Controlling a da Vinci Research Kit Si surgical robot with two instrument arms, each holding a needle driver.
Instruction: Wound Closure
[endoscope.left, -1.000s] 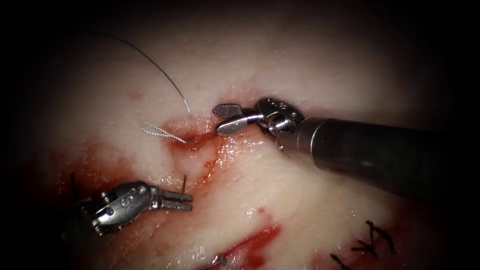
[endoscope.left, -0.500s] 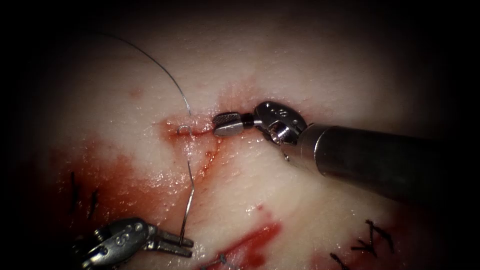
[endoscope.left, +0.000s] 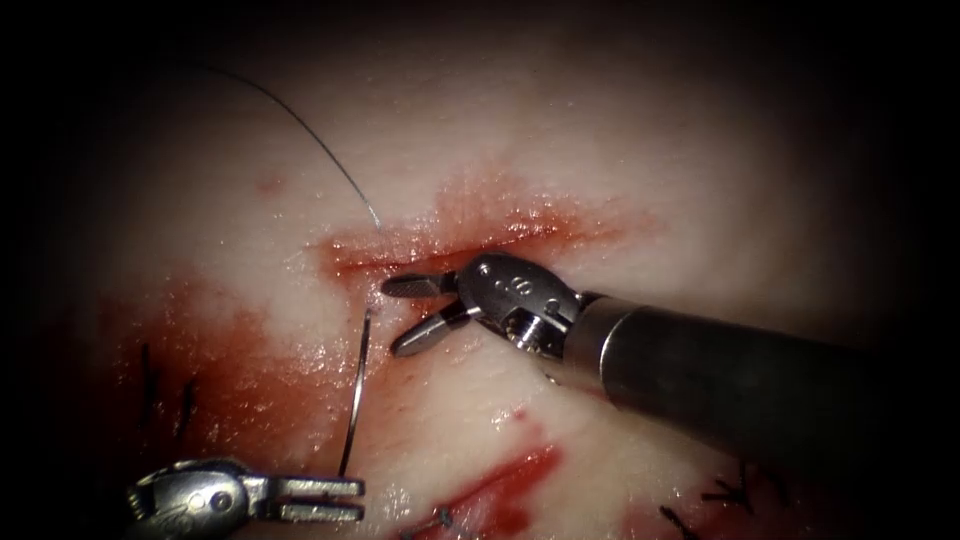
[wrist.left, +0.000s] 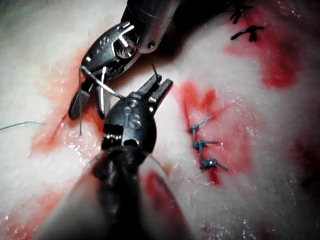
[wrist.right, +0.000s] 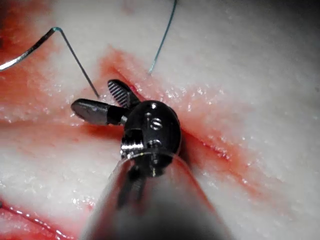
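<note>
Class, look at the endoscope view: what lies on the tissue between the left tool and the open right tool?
The curved needle: the left tool grips one end; its other end stands beside the right tool, with reddened tissue beneath.

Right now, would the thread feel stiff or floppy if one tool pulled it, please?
Probably floppy and light: the thread lies in a loose, thin arc over the tissue. Possibly slippery, since it runs into the wet cut. The left tool grips the needle by one end; its thread meets tissue by the open, empty right tool.
</note>
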